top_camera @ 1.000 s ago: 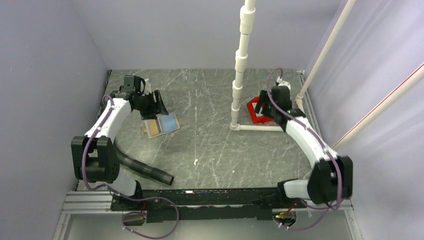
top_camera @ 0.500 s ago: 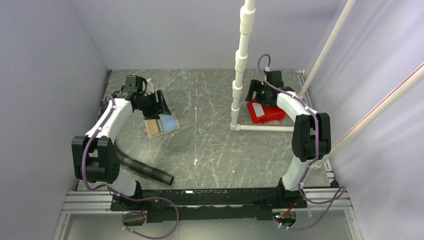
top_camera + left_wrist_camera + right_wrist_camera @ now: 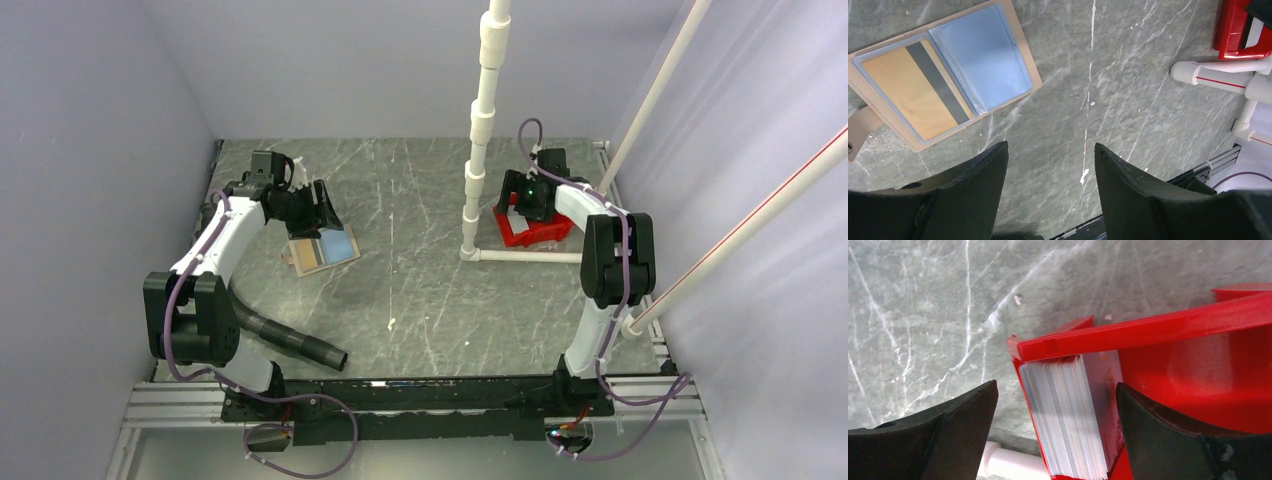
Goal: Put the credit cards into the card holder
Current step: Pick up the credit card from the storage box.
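The tan card holder (image 3: 322,249) lies open on the table at the left; in the left wrist view (image 3: 943,75) one pocket holds a tan card with a dark stripe and the other bluish pocket is empty. My left gripper (image 3: 1050,150) is open and empty, hovering beside it. A stack of pale credit cards (image 3: 1068,415) stands on edge in the red tray (image 3: 1198,375). My right gripper (image 3: 1055,390) is open, its fingers straddling the stack and the tray wall, above the tray (image 3: 530,232).
A white PVC pipe frame (image 3: 483,120) rises beside the red tray, with its base pipe (image 3: 520,256) on the table. A black corrugated hose (image 3: 290,340) lies near the front left. Lavender walls close in on both sides.
My right gripper has lowered over the red tray, now straddling the card stack. The left arm has barely moved.
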`<action>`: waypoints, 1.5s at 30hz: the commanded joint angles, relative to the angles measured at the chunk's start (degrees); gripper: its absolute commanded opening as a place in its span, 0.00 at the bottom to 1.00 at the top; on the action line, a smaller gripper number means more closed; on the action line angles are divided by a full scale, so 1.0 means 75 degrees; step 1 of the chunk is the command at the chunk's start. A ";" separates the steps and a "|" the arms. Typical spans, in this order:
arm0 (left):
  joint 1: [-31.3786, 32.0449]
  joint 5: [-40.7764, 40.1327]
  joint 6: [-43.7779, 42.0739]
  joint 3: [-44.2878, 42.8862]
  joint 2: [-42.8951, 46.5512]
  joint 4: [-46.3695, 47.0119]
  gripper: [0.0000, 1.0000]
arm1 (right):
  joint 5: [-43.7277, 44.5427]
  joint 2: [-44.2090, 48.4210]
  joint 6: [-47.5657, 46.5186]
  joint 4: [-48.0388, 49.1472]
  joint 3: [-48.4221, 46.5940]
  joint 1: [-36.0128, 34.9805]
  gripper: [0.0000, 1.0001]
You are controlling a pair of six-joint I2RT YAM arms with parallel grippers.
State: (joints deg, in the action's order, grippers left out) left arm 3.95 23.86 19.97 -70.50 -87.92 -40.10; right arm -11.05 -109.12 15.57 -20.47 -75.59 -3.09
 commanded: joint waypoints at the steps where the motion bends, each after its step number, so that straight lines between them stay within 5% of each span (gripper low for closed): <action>1: 0.0025 0.0183 -0.0256 0.0002 0.0016 0.0155 0.69 | -0.0862 -0.0099 0.0118 0.0367 -0.0177 0.0035 0.89; 16: 0.0025 0.0248 -0.0248 0.0014 0.0005 0.0178 0.69 | -0.1374 0.0517 0.0431 0.0438 0.0044 0.0281 0.67; 30: 0.0025 0.0311 -0.0247 0.0031 -0.0020 0.0190 0.70 | -0.0922 0.0592 0.0277 0.0378 0.0084 0.0295 0.24; 41: 0.0025 0.0503 -0.0161 0.0088 -0.0075 0.0291 0.70 | 0.0395 0.1255 -0.0031 0.0057 -0.0291 0.0167 0.08; 45: 0.0042 0.0662 -0.0088 0.0136 -0.0100 0.0381 0.73 | 0.2367 0.1826 -0.0005 -0.0738 -0.0526 -0.0375 0.00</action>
State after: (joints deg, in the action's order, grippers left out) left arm 3.95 26.09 20.12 -69.97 -88.09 -39.51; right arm -7.68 -101.82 15.99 -21.43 -75.29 -2.22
